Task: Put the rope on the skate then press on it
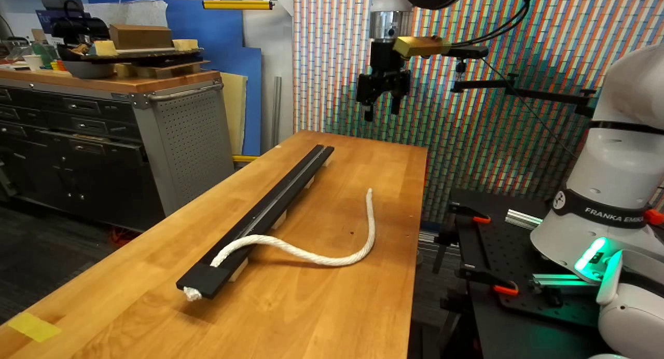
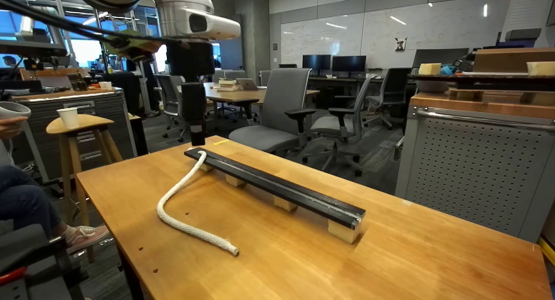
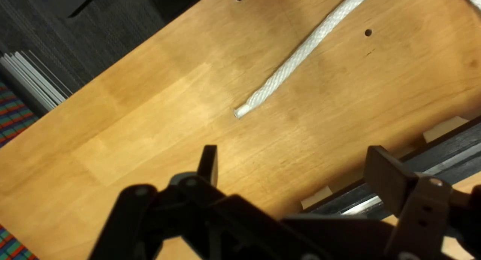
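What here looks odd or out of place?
The white rope lies askew: it curves off the black rail onto the table instead of following the groove, likely just unfinished work. In an exterior view, a ragged white tuft, probably its frayed end, pokes out past the rail.

Braided rope (image 3: 297, 58); smooth wooden table (image 2: 303, 256)
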